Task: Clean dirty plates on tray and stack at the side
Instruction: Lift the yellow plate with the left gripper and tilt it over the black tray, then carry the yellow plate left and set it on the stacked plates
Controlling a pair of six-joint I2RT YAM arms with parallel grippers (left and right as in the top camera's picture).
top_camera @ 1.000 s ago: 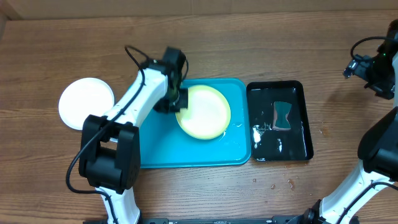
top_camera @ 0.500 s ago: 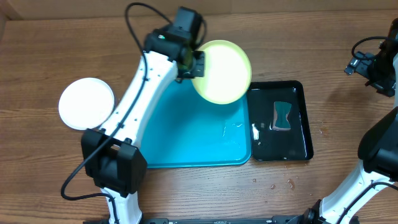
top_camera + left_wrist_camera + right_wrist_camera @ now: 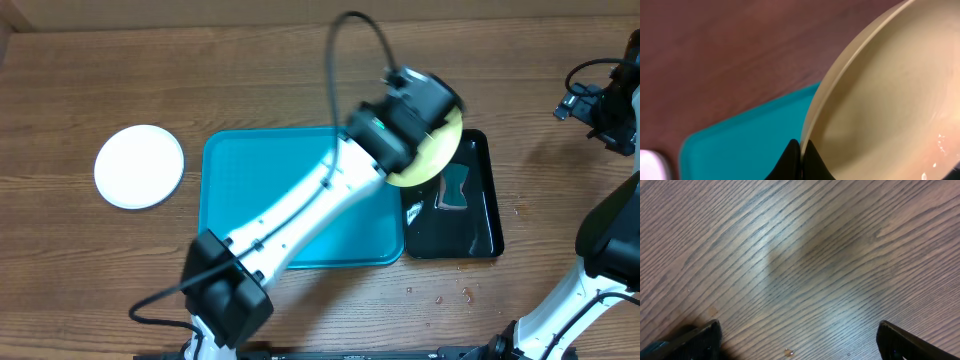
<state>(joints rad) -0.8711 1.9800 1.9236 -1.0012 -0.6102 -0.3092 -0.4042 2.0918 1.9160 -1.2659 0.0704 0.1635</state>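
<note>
My left gripper [image 3: 423, 128] is shut on the rim of the pale yellow-green plate [image 3: 438, 160] and holds it tilted in the air, over the left end of the black tray [image 3: 480, 225]. In the left wrist view the two black fingertips [image 3: 792, 155] pinch the plate's edge [image 3: 812, 125], and wet streaks show inside the plate [image 3: 890, 100]. The cyan-blue tray [image 3: 290, 200] lies bare below the arm. A white plate [image 3: 139, 166] rests on the table to the far left. My right gripper [image 3: 800, 342] hangs open over bare wood at the far right [image 3: 590, 108].
The glossy black tray holds water and a dark sponge [image 3: 456, 188]. Water drops lie on the wood near the table's front [image 3: 450, 295]. The right arm's base [image 3: 600, 260] stands at the front edge, right of the middle. My left arm stretches diagonally across the cyan tray.
The left arm lifted the yellow-green plate off the cyan tray, then swung it right to above the black tray. The right arm has stayed still.
</note>
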